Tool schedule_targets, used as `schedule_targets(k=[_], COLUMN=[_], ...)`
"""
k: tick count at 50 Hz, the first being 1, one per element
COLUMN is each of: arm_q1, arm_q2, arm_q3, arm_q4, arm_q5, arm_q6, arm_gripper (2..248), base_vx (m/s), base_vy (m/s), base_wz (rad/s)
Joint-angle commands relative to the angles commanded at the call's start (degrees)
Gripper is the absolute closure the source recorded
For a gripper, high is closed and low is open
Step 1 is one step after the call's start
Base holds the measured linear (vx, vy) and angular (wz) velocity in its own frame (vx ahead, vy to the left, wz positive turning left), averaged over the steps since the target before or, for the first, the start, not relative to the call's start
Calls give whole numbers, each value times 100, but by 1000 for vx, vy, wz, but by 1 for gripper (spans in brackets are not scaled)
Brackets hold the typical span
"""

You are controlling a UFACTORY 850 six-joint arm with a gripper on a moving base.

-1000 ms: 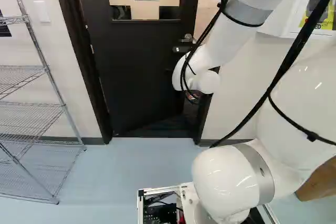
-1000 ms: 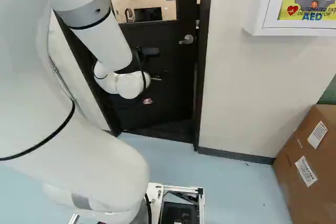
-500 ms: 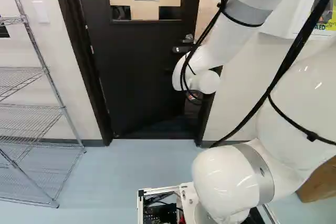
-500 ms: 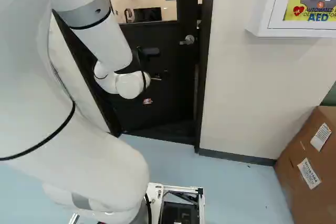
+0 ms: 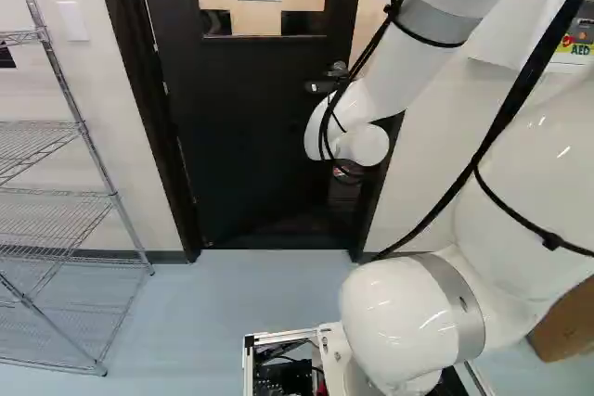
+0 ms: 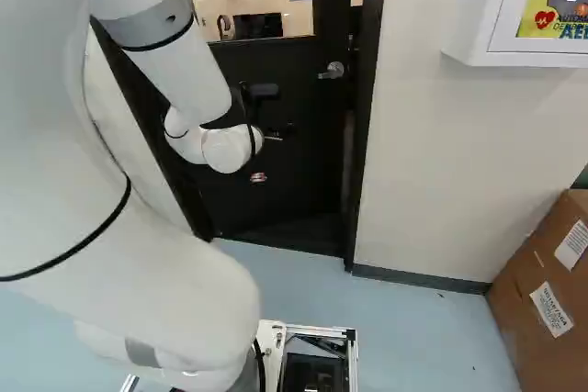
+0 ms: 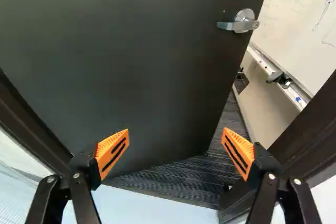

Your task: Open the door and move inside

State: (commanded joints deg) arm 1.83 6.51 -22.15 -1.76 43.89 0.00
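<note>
A black door [image 7: 136, 66] with a metal handle [image 7: 244, 22] stands partly open ahead of the robot arm [image 6: 184, 71], its handle edge swung inward from the dark frame [image 7: 310, 135]. The claw [image 6: 260, 176] faces the doorway, fingers spread wide, gripping nothing. Past the door's edge, the wrist view shows a whiteboard [image 7: 304, 19] above striped flooring [image 7: 184, 179]. A wire shelf [image 5: 56, 197] lines the left base view; a cardboard box [image 6: 542, 291] sits at the right base view's right.

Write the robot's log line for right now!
door: partly open | gripper: open, empty | handle: not held | whiteboard: past door
</note>
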Motion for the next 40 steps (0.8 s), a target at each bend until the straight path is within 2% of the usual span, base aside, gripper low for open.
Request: schedule_targets(k=[26, 40], arm_q1=[0, 0], arm_q2=[0, 0], arm_q3=[0, 0], arm_q4=[0, 0], arm_q5=[0, 0], arm_q6=[0, 0], arm_gripper=[3, 3], base_vx=[62, 23], base_vy=[67, 16], base_wz=[-11, 2])
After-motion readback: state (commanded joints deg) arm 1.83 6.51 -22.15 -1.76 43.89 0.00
